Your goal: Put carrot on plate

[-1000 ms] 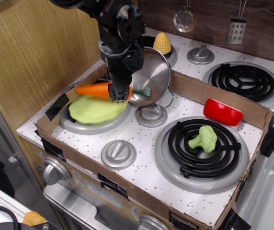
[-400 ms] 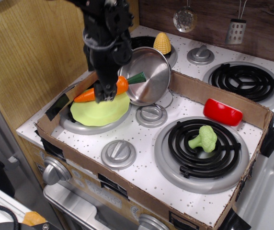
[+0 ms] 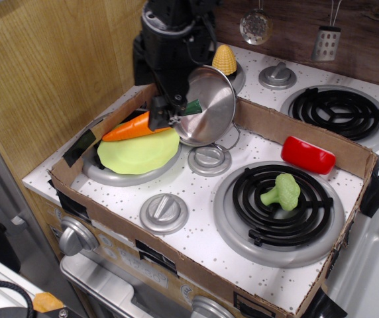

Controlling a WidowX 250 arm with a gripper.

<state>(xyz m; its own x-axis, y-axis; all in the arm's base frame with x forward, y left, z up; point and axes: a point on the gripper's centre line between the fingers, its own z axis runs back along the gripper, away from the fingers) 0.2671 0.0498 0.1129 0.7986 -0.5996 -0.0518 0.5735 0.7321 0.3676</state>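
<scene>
Counter (image 3: 196, 232) is a white speckled toy stovetop ringed by a taped cardboard wall (image 3: 295, 132), with wood panelling to the left and a dark backsplash behind. Largest items: two black coil burners at right, one carrying a green broccoli (image 3: 281, 191); a tilted silver pan (image 3: 209, 106); the lime plate (image 3: 136, 151) on the left burner ring. Smaller: red oblong toy (image 3: 307, 154), corn cob (image 3: 224, 59), silver knobs.

Carrot (image 3: 128, 128) lies along the plate's back rim, tip pointing left, green stem toward the pan. It seems propped on the rim, not flat in the middle.

Hand (image 3: 165, 112) sits at the carrot's thick end, fingers spread and apparently no longer pinching it, though contact at the stem cannot be ruled out.

Step judged: release, placement nearly finished. Next move calls for a clean lift straight up, clear of the stem and the pan edge, so the carrot is not dragged off the rim.
</scene>
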